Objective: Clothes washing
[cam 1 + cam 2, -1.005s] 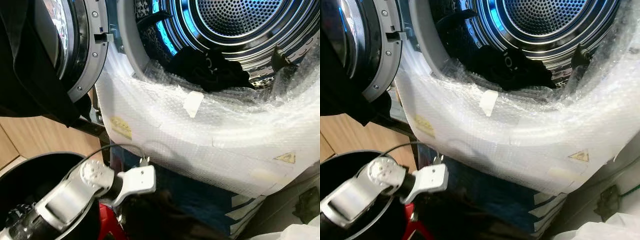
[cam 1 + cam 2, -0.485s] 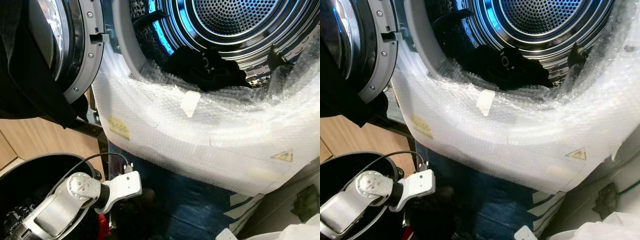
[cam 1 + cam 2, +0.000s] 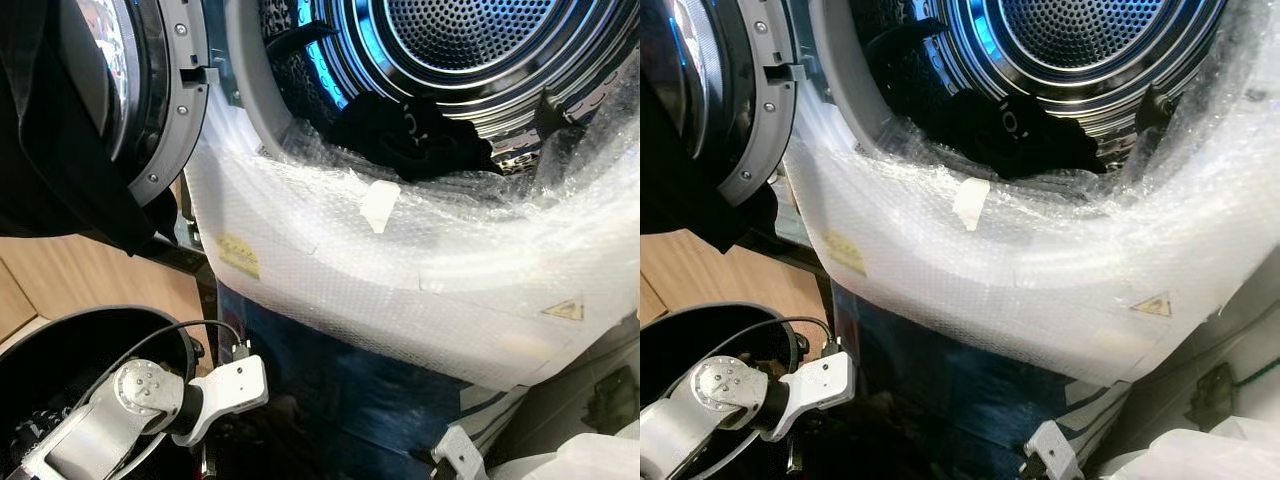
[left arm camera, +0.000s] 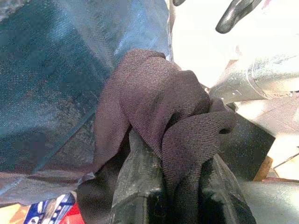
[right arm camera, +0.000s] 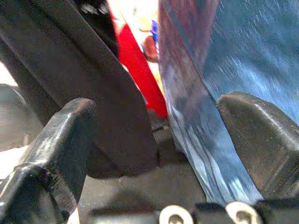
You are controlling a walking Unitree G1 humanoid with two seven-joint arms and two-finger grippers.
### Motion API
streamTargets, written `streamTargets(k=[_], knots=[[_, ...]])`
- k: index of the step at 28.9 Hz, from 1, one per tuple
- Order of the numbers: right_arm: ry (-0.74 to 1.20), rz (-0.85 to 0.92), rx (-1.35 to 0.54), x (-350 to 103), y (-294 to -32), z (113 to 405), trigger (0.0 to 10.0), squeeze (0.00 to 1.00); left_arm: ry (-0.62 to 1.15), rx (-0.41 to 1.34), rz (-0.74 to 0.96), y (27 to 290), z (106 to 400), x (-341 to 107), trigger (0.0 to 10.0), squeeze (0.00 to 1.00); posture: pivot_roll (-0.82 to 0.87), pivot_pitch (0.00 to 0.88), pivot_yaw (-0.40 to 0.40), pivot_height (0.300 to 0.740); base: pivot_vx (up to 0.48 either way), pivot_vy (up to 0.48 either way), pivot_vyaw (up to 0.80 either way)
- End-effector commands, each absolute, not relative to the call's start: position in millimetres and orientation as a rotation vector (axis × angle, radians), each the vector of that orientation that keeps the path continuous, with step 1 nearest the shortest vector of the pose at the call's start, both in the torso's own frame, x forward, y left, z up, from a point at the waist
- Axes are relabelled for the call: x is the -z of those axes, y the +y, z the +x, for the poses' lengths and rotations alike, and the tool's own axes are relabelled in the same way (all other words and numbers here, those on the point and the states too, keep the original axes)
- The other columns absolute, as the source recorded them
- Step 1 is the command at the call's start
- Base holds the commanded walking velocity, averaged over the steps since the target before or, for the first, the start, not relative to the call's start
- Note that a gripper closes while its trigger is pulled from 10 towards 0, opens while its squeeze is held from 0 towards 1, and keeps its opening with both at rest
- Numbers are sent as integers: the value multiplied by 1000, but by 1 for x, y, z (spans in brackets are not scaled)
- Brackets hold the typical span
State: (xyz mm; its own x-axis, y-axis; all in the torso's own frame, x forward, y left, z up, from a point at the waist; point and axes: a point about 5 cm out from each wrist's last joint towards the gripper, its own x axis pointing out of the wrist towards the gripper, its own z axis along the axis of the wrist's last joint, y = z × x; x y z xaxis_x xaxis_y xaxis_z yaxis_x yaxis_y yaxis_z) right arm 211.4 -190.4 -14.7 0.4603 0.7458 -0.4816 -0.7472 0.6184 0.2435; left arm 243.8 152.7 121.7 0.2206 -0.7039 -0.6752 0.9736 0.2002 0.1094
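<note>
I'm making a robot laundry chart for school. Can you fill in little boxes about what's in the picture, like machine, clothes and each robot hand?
machine: washing machine drum, door swung open on the robot's left
wrapping: bubble wrap over the machine's front
clothes inside: dark garment lying at the drum's lower edge
left gripper: shut on a dark brown cloth, low beside the machine
right gripper: open, fingers apart, close to a blue surface
basket: black tub at lower left
</note>
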Motion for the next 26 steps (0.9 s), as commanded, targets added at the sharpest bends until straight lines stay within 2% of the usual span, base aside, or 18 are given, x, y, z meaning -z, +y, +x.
streamTargets(k=[1, 7, 13, 18, 21, 26], knots=[[595, -28, -960, 10, -193, 211, 10000, 1000, 481, 1268, 615, 143, 250, -131, 0, 0, -30, 0, -28, 740, 0, 0, 0], [524, 46, -1087, -10, -171, 209, 10000, 1000, 401, 1300, 592, 123, 256, -135, 0, 0, -43, 0, -20, 740, 0, 0, 0], [501, 43, -1095, -13, -151, 214, 10000, 1000, 381, 1339, 616, 117, 254, -136, 0, 0, -28, 0, -21, 740, 0, 0, 0], [508, 47, -1064, -13, -148, 219, 10000, 1000, 352, 1334, 609, 110, 255, -137, 0, 0, -16, 0, -28, 740, 0, 0, 0], [488, 43, -1025, -16, -149, 226, 10000, 1000, 285, 1246, 628, 107, 265, -140, 0, 0, -14, 0, -31, 740, 0, 0, 0], [448, 79, -1034, -23, -145, 231, 10000, 1000, 247, 1230, 600, 100, 267, -142, 0, 0, -7, 0, -32, 740, 0, 0, 0]])
